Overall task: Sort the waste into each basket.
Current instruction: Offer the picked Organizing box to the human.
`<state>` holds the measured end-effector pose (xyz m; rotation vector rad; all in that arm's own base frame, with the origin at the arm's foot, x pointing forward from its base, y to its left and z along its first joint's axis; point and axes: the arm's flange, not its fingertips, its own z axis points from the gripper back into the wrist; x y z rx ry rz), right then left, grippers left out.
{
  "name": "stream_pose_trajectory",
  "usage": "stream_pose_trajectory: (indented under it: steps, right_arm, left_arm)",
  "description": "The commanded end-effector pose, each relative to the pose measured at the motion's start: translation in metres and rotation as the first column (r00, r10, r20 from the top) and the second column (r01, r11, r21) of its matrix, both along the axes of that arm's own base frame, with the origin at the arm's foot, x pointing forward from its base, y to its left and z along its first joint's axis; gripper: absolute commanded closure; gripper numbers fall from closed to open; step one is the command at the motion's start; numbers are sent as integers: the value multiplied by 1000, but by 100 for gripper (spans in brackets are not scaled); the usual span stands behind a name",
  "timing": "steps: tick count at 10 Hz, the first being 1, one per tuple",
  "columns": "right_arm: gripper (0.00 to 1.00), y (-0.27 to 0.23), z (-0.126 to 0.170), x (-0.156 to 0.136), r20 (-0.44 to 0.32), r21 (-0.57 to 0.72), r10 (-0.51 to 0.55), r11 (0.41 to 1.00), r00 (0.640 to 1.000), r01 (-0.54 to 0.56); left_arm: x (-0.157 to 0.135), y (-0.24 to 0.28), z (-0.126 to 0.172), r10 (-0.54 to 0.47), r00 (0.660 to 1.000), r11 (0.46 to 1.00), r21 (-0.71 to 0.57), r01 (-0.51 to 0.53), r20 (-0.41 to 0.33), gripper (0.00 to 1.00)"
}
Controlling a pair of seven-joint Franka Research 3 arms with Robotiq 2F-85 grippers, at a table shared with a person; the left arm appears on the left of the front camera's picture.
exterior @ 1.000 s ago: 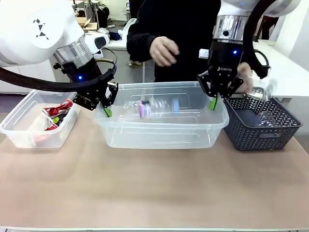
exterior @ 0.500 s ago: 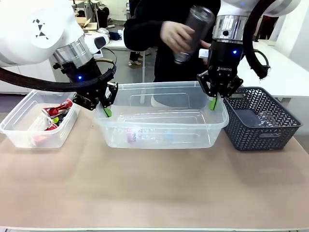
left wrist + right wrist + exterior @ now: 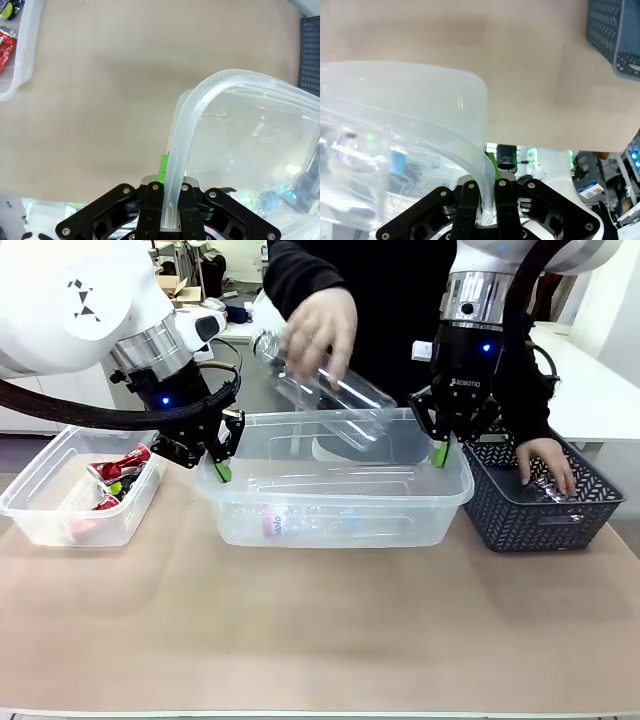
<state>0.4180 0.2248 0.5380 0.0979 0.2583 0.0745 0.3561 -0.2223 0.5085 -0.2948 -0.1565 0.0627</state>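
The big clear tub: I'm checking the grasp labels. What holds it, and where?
Both grippers hold the big clear tub by its flared rim: the left gripper at one near corner, the right gripper at the other, jaws shut.

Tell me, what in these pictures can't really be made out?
- Front view: what the person's hand is reaching for in the dark basket; the lattice wall and the hand hide it.
- Front view: the print on the pink-labelled bottle in the big clear tub; too small and blurred by the tub wall.
- Front view: how many cans lie in the small tub; they overlap.
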Motion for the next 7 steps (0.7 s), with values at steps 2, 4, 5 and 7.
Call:
stream_pose_trajectory:
  steps: [2,4,5,7]
  right_arm:
    - [100,0,1,-2,-4,-4,5,1000,1000,-5]
    - [100,0,1,-2,-4,-4,5,1000,1000,-5]
    - [100,0,1,-2,-4,-4,5,1000,1000,-5]
    - [100,0,1,-2,-4,-4,5,1000,1000,-5]
  left_arm:
    - [2,9,2,27,1000,1000,-7,-27,16,100]
    - [2,9,2,27,1000,1000,-7,-27,16,100]
    - [2,9,2,27,1000,1000,-7,-27,16,100]
    - [2,9,2,27,1000,1000,-7,-27,16,100]
